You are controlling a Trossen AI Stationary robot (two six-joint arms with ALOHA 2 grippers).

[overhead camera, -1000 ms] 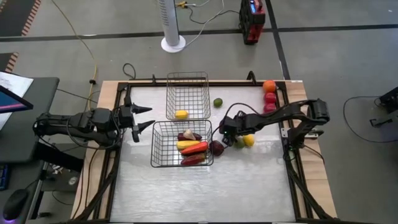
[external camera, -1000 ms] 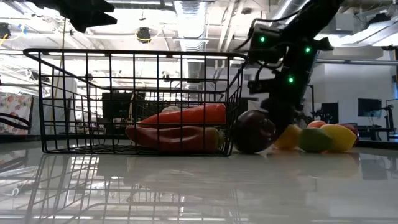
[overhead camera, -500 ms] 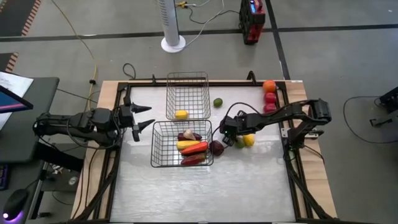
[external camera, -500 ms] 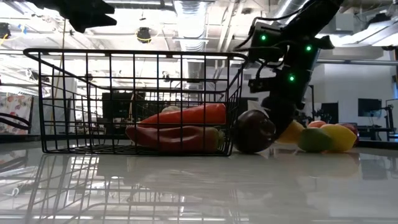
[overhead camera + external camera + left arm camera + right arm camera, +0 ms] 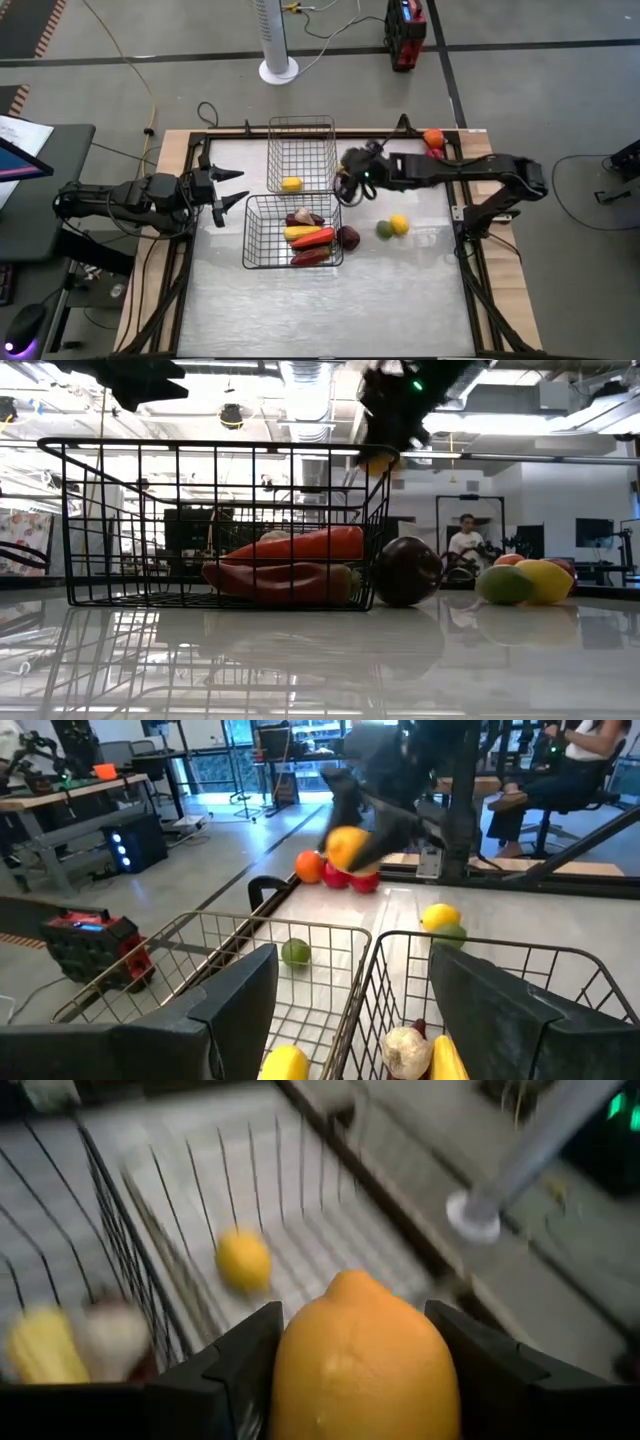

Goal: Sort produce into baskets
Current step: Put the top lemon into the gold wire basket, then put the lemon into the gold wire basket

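Now we have the right tool (image 5: 347,178) clamped on a round orange fruit (image 5: 362,1360), carried above the bench (image 5: 400,290) just beside the silvery basket (image 5: 301,152), at its right edge. From the right wrist view the fruit fills the gap between the fingers, held across its widest part, with a small nub pointing away from us. We judge it light, rigid and smooth-skinned, so a grip across the middle suits it; a hold nearer one end would likely let it squirt out. Inside the silvery basket lies one yellow fruit (image 5: 291,183). The darker basket (image 5: 290,232) holds the long red and yellow pieces. A dark purple piece (image 5: 348,237) rests against the darker basket's right side, and a green piece (image 5: 383,229) and a yellow piece (image 5: 399,224) sit together nearby. Our left tool (image 5: 228,191) waits with fingers spread at the left of the baskets, holding nothing.
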